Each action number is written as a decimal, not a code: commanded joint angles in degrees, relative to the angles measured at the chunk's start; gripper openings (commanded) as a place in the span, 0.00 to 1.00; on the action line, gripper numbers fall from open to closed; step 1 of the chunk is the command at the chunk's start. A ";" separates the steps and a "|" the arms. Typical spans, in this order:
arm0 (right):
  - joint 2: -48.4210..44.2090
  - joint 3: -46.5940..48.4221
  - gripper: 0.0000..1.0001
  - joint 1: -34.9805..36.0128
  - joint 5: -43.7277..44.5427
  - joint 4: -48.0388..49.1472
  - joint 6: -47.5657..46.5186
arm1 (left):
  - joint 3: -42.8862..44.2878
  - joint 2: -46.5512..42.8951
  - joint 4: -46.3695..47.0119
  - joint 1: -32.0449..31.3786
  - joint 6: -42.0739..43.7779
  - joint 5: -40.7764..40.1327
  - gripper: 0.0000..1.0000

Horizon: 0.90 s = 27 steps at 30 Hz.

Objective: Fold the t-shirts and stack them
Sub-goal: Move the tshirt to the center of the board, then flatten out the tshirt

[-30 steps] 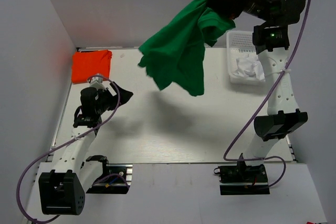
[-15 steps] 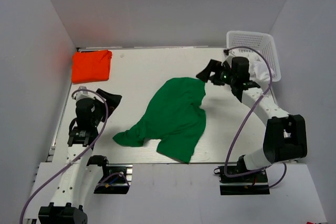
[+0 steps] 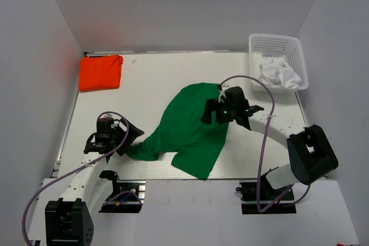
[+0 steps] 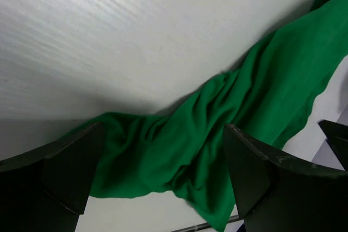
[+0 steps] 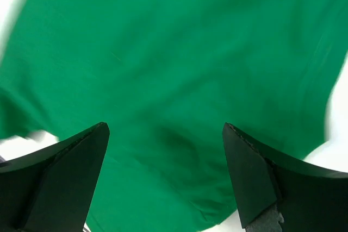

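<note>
Two pincers gape wide: left pincer [image 4: 163,158] at the green t-shirt's [image 3: 193,131] bunched end, right pincer [image 5: 163,158] above its right side.

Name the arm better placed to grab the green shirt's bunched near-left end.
Left, most likely. The left gripper, open, sits right at the bunched end of the green shirt; the right gripper, also open, is over the shirt's far right side.

One green t-shirt [image 3: 193,126], one orange-red t-shirt [image 3: 100,72], one white basket [image 3: 274,38], two grippers [image 3: 131,135] [image 3: 209,112].
</note>
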 commanded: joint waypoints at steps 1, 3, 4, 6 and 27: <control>3.01 -1.94 0.90 1.17 -0.16 1.32 3.20 | -1.90 0.52 3.96 -0.87 2.13 5.13 1.00; 4.76 -2.73 0.90 1.70 -0.16 2.90 3.92 | -2.96 1.92 5.37 -1.49 2.13 5.75 1.00; 6.08 -2.65 0.90 1.70 -0.07 4.74 5.31 | -3.66 3.58 6.16 -1.49 2.13 5.75 1.00; 8.27 -2.38 0.90 1.70 0.89 5.73 5.85 | -4.19 5.78 7.56 -2.10 2.13 5.75 1.00; 32.46 35.23 0.90 -8.14 24.90 -2.80 -3.18 | 26.31 40.35 14.35 -6.59 5.99 -11.90 1.00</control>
